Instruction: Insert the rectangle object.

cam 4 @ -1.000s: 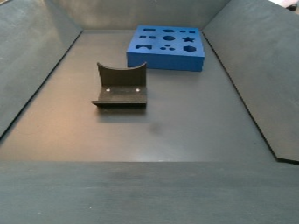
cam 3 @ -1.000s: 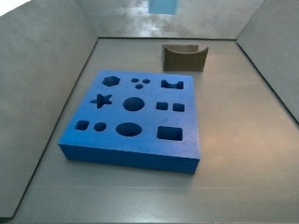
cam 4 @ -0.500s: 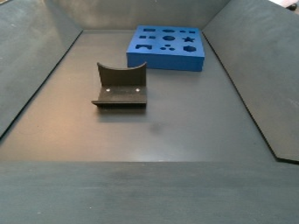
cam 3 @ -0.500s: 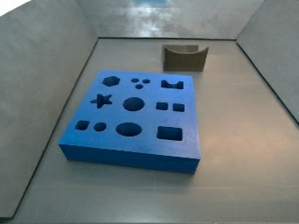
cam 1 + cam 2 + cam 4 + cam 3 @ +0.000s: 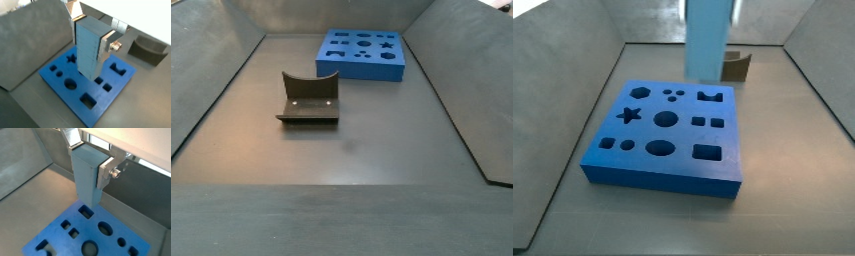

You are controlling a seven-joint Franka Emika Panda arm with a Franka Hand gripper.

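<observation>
My gripper (image 5: pixel 91 31) is shut on the rectangle object (image 5: pixel 88 55), a tall light-blue block held upright by its top end between the silver fingers (image 5: pixel 107 44). It hangs above the blue board (image 5: pixel 110 97) with shaped holes, its lower end apart from the board, over the part away from the fixture. The same grip shows in a wrist view, with the gripper (image 5: pixel 90 157), the block (image 5: pixel 87 183) and the board (image 5: pixel 55 234). In a side view the block (image 5: pixel 707 40) reaches down from the top edge above the board; the gripper is out of frame there.
The dark fixture (image 5: pixel 734 68) stands behind the board, partly hidden by the block; it also shows in a wrist view (image 5: pixel 147 50) and a side view (image 5: pixel 309 98). Grey walls enclose the floor. In that side view the board (image 5: pixel 358 70) lies at the far end.
The light-blue block has come down into the side view from the top edge, now hanging over the board's near part. Board and fixture have not moved.
</observation>
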